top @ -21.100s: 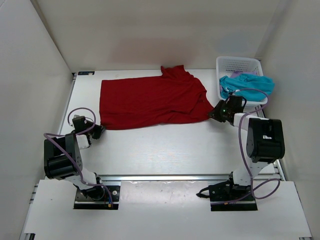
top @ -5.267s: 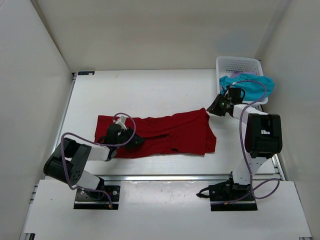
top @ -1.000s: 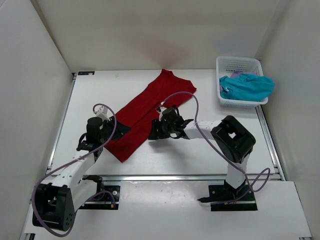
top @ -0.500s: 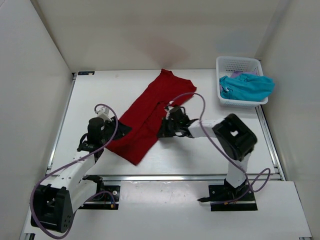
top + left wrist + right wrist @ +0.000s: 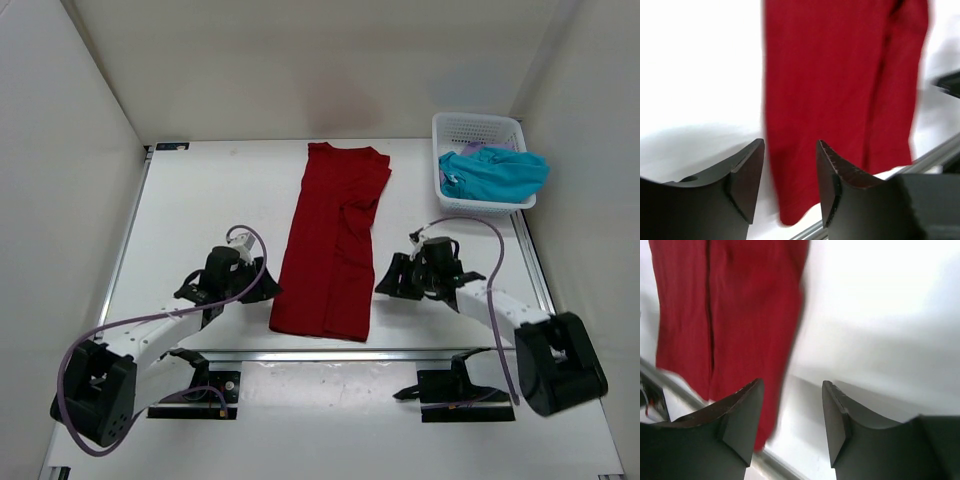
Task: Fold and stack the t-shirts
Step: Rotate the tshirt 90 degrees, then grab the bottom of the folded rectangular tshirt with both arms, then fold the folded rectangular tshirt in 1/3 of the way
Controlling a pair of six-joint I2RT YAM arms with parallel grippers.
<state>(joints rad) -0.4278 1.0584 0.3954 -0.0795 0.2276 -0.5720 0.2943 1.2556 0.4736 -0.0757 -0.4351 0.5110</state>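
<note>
T-shirt (deep red), long narrow strip

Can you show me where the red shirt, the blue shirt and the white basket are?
red shirt [image 5: 330, 250]: top view, middle of the folded cloth.
blue shirt [image 5: 497, 176]: top view, bunched middle, in the basket.
white basket [image 5: 478, 130]: top view, back mesh wall.

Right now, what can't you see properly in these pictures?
Top view: the lilac shirt in the basket shows only a sliver; the teal shirt covers the rest.
Top view: the red shirt is folded, so its under layers are hidden.
Left wrist view: the red shirt is blurred, and the top edge cuts off its far end.
Right wrist view: the red shirt is blurred and cut off by the top edge.
</note>
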